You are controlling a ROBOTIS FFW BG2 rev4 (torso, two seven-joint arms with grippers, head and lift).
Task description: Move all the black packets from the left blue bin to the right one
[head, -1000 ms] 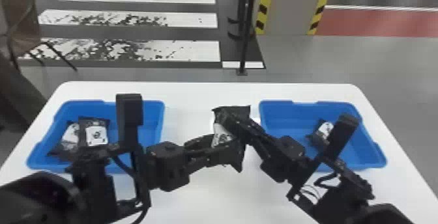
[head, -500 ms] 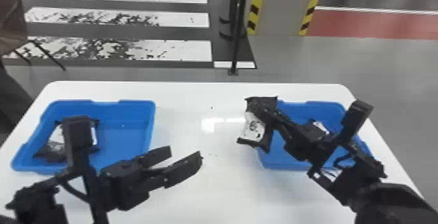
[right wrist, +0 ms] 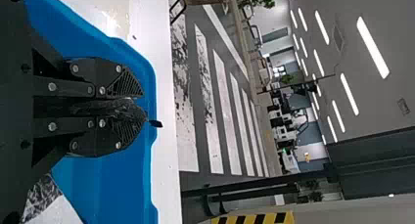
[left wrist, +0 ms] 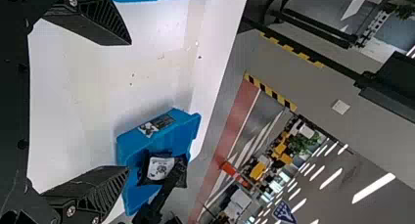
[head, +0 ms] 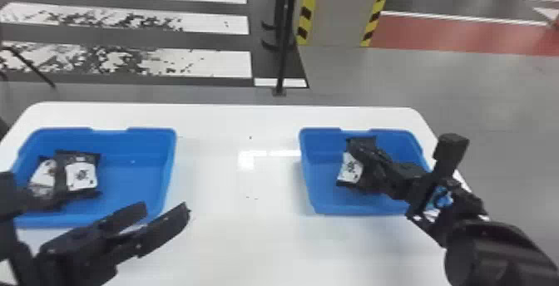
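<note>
Packet (head: 350,171) pinched in right gripper (head: 362,153), fingers narrow around it, over the right blue bin (head: 318,200). Height above bin floor: can't tell. Two more black packets, one (head: 82,176) overlapping the other (head: 43,173), sit in the left blue bin (head: 137,177), toward its outer side. Left gripper (head: 165,211) wide, fingers empty, by that bin's near inner corner. Both bins on white worktop (head: 249,239), well apart.
</note>
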